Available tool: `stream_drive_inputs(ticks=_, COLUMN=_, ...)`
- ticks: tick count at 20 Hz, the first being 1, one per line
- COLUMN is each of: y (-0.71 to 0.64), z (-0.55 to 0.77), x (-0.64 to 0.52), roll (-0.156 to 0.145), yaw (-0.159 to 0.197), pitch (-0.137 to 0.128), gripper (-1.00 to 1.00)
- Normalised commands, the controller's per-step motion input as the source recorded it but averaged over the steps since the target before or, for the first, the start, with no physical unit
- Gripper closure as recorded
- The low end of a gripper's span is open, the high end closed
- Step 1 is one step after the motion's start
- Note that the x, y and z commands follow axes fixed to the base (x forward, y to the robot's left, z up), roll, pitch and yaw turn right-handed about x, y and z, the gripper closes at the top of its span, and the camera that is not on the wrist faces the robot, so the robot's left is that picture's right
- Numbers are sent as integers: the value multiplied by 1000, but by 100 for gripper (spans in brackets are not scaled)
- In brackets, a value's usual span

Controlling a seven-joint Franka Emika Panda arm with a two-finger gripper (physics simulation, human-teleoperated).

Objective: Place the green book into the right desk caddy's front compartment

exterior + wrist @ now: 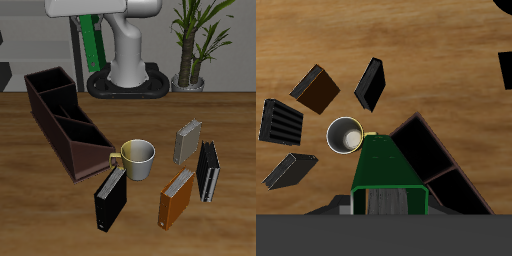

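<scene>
My tool (384,200) holds the green book (383,160) high above the counter (40,210), over the right desk caddy (66,122), which runs from the back toward the front. A mug (138,157) stands just beside the caddy's front end. Four other books stand around the mug, nearer the front edge and beyond it.

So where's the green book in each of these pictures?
Exterior view: the green book hangs high at the back, above the table, under the arm.
Wrist view: the green book sits close to the camera, next to the mug.
Shared landmark: the mug beside the caddy's end.
</scene>
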Motion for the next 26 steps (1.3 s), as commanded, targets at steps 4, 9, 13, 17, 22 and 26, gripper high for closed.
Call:
stream_drive_inputs(ticks=4, y=386, z=-62, x=-663, roll=51, yaw=200, pitch=39, gripper=100)
stream_drive_inputs(ticks=9, y=207, z=-104, x=-450, roll=17, yaw=170, pitch=39, gripper=100)
stream_drive_inputs(ticks=13, y=-72, z=-181, x=-294, roll=2, yaw=158, pitch=58, gripper=100)
stream_drive_inputs(ticks=17, y=-175, z=-145, x=-403, roll=-54, yaw=183, pitch=17, gripper=100)
stream_drive_inputs(ticks=22, y=-337, z=-92, x=-138, roll=-76, yaw=133, pitch=12, gripper=100)
stream_drive_inputs(ticks=26, y=-393, z=0, x=-79, roll=-92, yaw=49, pitch=8, gripper=100)
